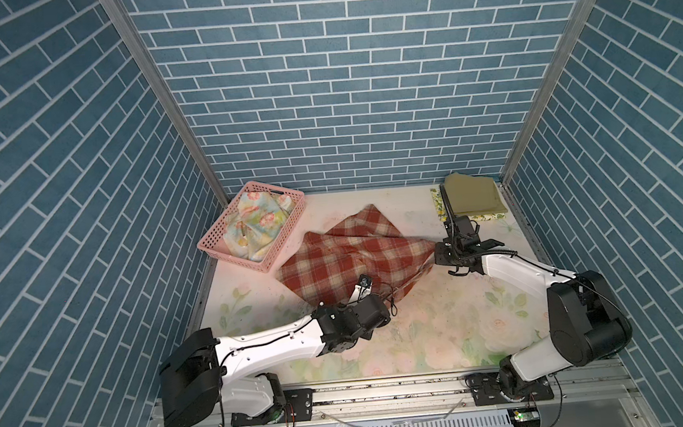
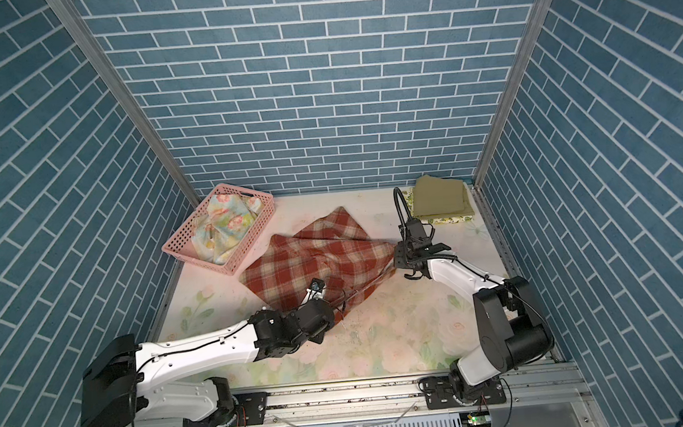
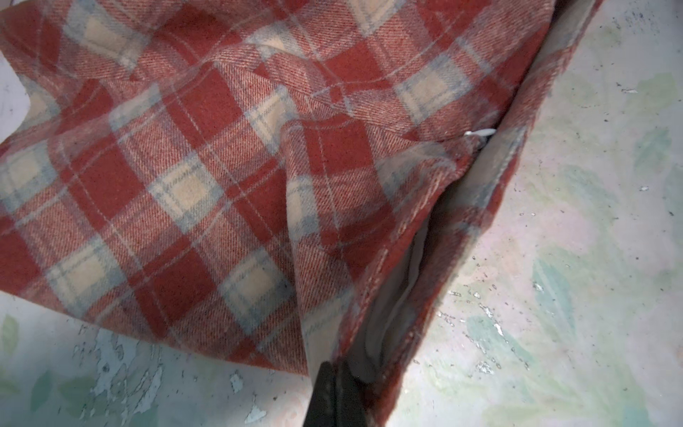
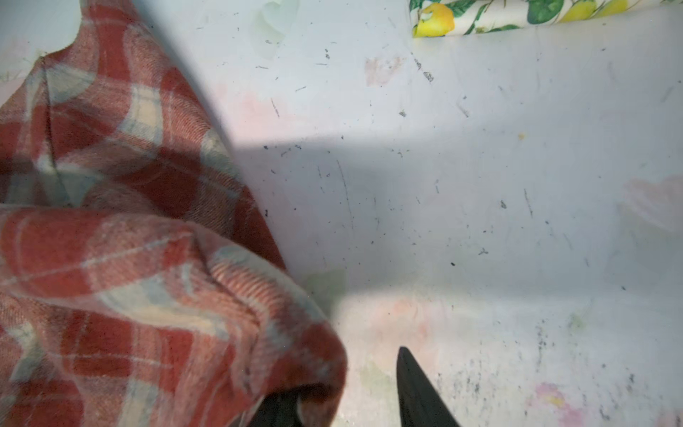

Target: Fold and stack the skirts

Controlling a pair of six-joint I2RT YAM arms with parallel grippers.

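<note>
The rust-red and cream plaid skirt (image 1: 335, 261) (image 2: 306, 263) lies rumpled mid-table. My left gripper (image 3: 334, 384) (image 1: 392, 300) is shut on its near edge by the waist opening. My right gripper (image 4: 347, 373) (image 1: 435, 257) is at the skirt's right corner. Its jaws stand apart: the plaid cloth (image 4: 148, 295) drapes over one finger, and the other finger (image 4: 414, 388) is bare above the table. The olive green skirt (image 1: 474, 198) (image 2: 440, 196) lies folded on the lemon-print skirt (image 4: 517, 14) (image 2: 444, 219) at the back right. The pastel floral skirt (image 1: 257, 225) (image 2: 224, 228) sits crumpled in the basket.
A pink perforated basket (image 1: 213, 243) (image 2: 180, 246) stands at the back left by the wall. The faded rose-printed covering (image 1: 424, 333) spreads across the table. Blue brick walls close in the left, right and back; the arm bases sit on the front rail.
</note>
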